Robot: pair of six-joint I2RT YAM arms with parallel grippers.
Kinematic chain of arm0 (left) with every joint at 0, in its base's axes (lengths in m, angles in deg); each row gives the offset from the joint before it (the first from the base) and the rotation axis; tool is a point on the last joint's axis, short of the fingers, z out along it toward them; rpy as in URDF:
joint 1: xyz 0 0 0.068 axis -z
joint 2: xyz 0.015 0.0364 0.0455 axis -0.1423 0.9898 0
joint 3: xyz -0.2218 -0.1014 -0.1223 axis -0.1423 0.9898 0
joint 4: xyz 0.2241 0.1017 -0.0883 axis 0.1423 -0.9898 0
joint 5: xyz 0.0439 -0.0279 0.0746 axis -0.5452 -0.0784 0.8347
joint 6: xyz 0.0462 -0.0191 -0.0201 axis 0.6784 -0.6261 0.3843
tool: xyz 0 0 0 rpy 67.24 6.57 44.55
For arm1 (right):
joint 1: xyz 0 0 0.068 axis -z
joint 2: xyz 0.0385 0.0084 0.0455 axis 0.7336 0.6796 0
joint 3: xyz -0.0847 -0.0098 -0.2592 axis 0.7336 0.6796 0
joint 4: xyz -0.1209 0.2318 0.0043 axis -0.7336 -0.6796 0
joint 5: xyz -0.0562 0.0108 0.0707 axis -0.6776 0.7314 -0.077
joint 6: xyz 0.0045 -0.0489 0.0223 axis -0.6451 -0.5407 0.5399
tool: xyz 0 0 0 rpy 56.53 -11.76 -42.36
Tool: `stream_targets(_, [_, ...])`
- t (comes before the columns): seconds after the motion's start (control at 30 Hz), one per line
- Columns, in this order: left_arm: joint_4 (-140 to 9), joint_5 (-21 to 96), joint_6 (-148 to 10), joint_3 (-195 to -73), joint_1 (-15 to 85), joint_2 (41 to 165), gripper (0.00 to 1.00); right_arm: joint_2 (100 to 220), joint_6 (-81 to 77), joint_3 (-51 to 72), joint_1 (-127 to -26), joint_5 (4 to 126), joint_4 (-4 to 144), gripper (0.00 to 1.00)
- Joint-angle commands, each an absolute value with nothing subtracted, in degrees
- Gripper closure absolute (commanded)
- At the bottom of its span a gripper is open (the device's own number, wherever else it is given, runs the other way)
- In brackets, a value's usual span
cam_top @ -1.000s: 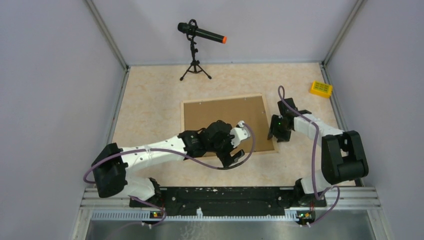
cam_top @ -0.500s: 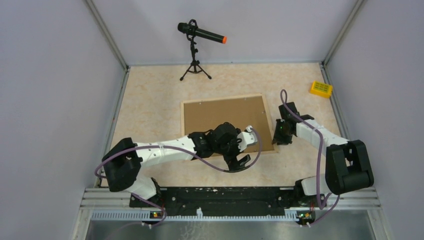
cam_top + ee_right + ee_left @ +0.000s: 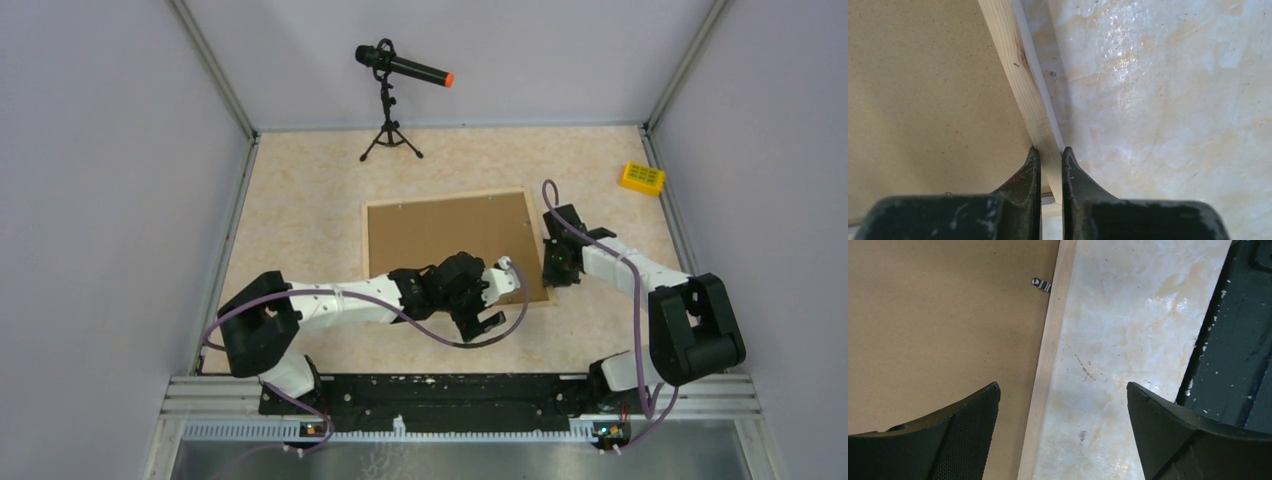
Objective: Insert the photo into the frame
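The frame [image 3: 445, 196] of pale wood lies flat on the table with a plain brown backing board [image 3: 450, 235] filling it. The photo is hidden. My right gripper [image 3: 549, 268] is shut on the frame's right rail [image 3: 1018, 65], near its front corner; in the right wrist view the gripper [image 3: 1050, 149] has one finger on each side of the rail. My left gripper [image 3: 480, 318] hovers open over the frame's near rail [image 3: 1048, 355]; in the left wrist view the gripper [image 3: 1062, 386] has nothing between its fingers. A small metal clip [image 3: 1040, 284] sits at the board's edge.
A microphone on a small tripod [image 3: 390, 100] stands at the back of the table. A yellow block [image 3: 641, 177] lies at the back right. The dark base bar [image 3: 450, 392] of the arms runs along the near edge, and grey walls close in three sides.
My right gripper has closed onto the frame's right rail. My left arm has stretched further right and nearer, its open gripper now over the frame's near rail.
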State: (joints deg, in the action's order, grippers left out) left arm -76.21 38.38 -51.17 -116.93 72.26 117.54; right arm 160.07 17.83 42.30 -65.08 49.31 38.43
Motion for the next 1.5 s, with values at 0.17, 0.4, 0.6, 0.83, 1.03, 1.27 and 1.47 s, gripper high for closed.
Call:
stream_targets(0.17, [-67.29,48.5,-40.54,-113.39,77.64,117.96,0.01,157.55,24.29,33.27,-65.67,53.47,27.42,1.0])
stream_targets(0.4, [-56.48,70.63,-29.95,-106.81,85.11,117.94,0.02,156.57,24.4,29.8,-65.48,58.34,24.37,1.0])
stream_targets(0.6, [-38.69,95.69,-16.64,-105.59,86.13,128.14,0.07,155.7,23.86,28.68,-65.38,61.49,23.48,1.0])
stream_targets(0.83, [-17.94,101.65,-4.26,-106.85,85.19,137.82,0.14,153.16,24.63,30.29,-65.32,65.04,24.28,1.0])
stream_targets(1.03, [-5.94,102.87,4.74,-106.28,85.62,139.19,0.44,151.55,23.75,30.25,-65.3,65.15,24.14,1.0])
stream_targets(1.27, [-25.59,100.82,-5.75,-108.7,87.42,131.83,0.76,148.87,19.8,25.96,-64.21,63.54,26.28,0.86])
stream_targets(1.47, [-53.12,94.58,-22.65,-118.31,87.34,123.89,1.0,148.13,15.21,9.69,-63.01,61.13,23.92,0.28])
